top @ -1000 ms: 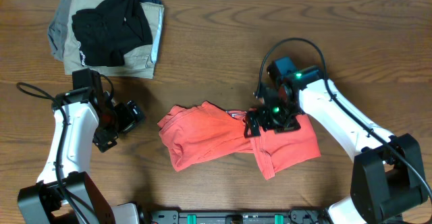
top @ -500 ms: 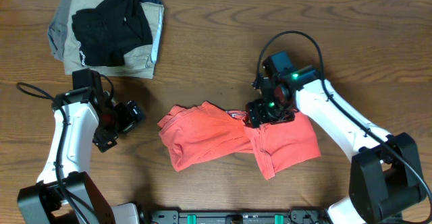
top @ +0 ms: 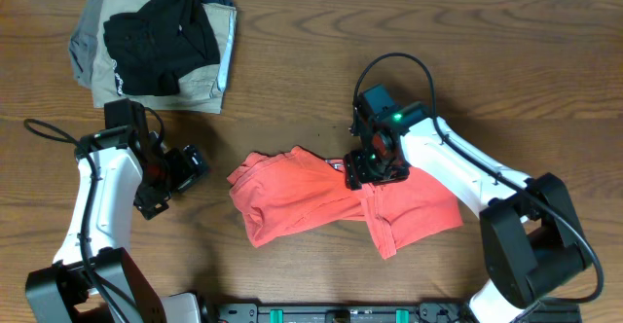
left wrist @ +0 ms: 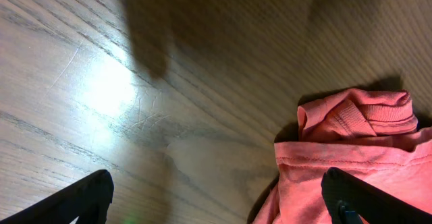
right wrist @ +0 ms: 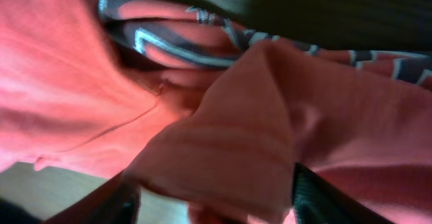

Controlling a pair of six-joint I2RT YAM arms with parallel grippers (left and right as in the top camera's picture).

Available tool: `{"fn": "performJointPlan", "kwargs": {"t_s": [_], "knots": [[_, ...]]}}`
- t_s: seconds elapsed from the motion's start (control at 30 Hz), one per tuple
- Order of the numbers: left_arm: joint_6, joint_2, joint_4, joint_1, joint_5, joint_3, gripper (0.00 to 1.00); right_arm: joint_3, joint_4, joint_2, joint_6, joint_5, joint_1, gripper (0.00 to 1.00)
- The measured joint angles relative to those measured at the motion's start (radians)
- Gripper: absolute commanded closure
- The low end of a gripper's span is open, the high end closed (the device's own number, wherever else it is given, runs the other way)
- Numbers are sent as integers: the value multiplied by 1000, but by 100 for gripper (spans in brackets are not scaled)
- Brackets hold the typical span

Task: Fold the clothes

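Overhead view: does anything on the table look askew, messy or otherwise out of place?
The red-orange cotton T-shirt lies crumpled at centre in uneven bunched folds, the right gripper down on its upper edge. At top left, a black garment is slung loosely over the khaki folded pile. Nothing looks spilled or damaged.

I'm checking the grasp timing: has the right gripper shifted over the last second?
Yes. The right gripper has moved left across the T-shirt, toward the unmoved garment pile.
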Motion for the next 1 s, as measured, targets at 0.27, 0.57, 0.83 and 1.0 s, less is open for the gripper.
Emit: {"fn": "performJointPlan", "kwargs": {"t_s": [0.27, 0.57, 0.83, 1.0], "knots": [[0, 0, 0, 0, 0, 0, 0, 0, 44, 21, 39, 21, 0, 99], [0, 0, 0, 0, 0, 0, 0, 44, -12, 21, 62, 23, -29, 99], [0, 0, 2, 0, 0, 0, 0, 122, -35, 21, 65, 27, -74, 99], [0, 0, 4, 0, 0, 0, 0, 122, -27, 21, 65, 27, -75, 99]]}}
